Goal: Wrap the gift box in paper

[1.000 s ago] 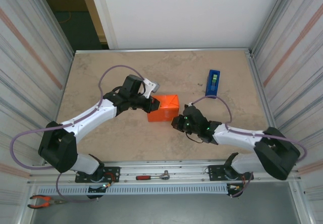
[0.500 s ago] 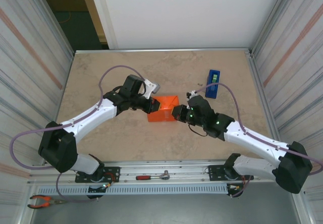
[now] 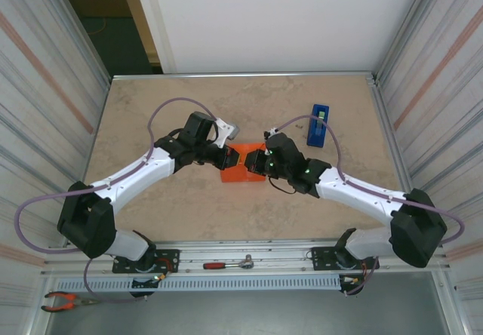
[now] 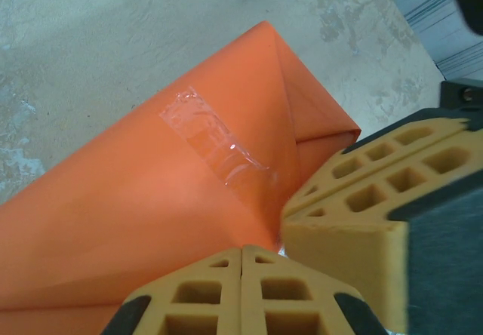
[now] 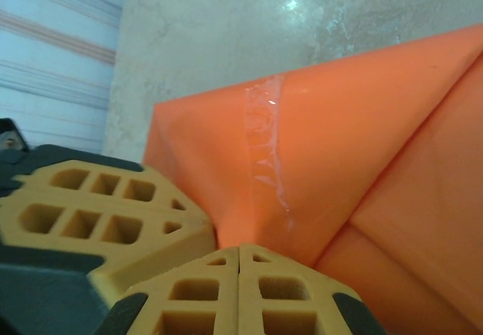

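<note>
Looking down on a beige stone-patterned table (image 3: 151, 207) boxed in by ribbed metal walls. Shows, at left, a white arm stretched from the near left corner toward the middle, ending in the left gripper (image 3: 229, 158), tips set on the left part of the box (image 3: 243, 173). Places the box at the middle of the table, lying flat, fully skinned in bright orange paper (image 3: 253, 148). Shows the right gripper (image 3: 253, 163) set on the box from the right, on an arm stretched from the near right corner, tips just beside the left ones. Finds a blue dispenser (image 3: 318, 124) well apart, toward the far right corner.

Viewing from the left wrist: left fingers (image 4: 204, 297) shut pad against pad, tips touching the paper. Cannot tell about any fold pinched between them. Shows a wrinkled strip of clear tape (image 4: 215, 145) across the paper, then a diagonal crease, then a pad (image 4: 362, 199) of the right gripper just beside, resting on the folded end.

Viewing from the right wrist: a pad (image 5: 98, 214) of the left gripper at left, touching the paper; right fingers (image 5: 287, 305) closed tight at bottom centre, tips at a crease; again no telling of paper caught between. Shows the tape running up from those tips, layered folds to the right.
</note>
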Robot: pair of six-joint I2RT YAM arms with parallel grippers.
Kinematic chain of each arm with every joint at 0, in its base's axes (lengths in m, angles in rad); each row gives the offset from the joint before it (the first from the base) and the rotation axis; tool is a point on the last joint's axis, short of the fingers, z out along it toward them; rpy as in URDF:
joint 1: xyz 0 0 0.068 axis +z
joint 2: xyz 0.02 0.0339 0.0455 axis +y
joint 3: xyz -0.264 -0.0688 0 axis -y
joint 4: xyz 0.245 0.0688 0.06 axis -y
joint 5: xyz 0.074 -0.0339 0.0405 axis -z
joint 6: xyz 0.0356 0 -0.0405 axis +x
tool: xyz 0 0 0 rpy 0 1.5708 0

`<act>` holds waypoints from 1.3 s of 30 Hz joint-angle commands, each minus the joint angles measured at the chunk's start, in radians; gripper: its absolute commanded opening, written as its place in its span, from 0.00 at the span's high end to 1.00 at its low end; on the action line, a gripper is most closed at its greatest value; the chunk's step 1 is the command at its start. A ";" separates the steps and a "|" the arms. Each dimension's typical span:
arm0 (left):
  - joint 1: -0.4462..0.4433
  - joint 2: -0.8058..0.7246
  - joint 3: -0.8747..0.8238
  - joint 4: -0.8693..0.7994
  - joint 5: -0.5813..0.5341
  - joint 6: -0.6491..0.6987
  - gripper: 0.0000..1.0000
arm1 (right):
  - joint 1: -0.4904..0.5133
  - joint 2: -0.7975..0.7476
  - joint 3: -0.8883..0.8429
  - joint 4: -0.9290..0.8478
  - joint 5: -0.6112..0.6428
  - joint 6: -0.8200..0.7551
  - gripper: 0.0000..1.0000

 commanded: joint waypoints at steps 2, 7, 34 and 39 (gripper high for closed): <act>-0.002 0.019 0.022 -0.068 -0.001 0.004 1.00 | -0.011 0.025 -0.009 0.006 -0.015 0.001 1.00; 0.011 0.017 0.079 -0.076 0.015 -0.007 1.00 | -0.026 0.013 -0.015 0.010 -0.027 0.010 1.00; 0.187 0.041 0.272 -0.037 0.057 -0.061 0.38 | -0.061 -0.243 -0.163 -0.054 -0.123 -0.007 1.00; 0.188 0.089 0.298 -0.049 0.034 -0.047 0.31 | -0.016 -0.166 -0.252 0.073 -0.108 0.001 1.00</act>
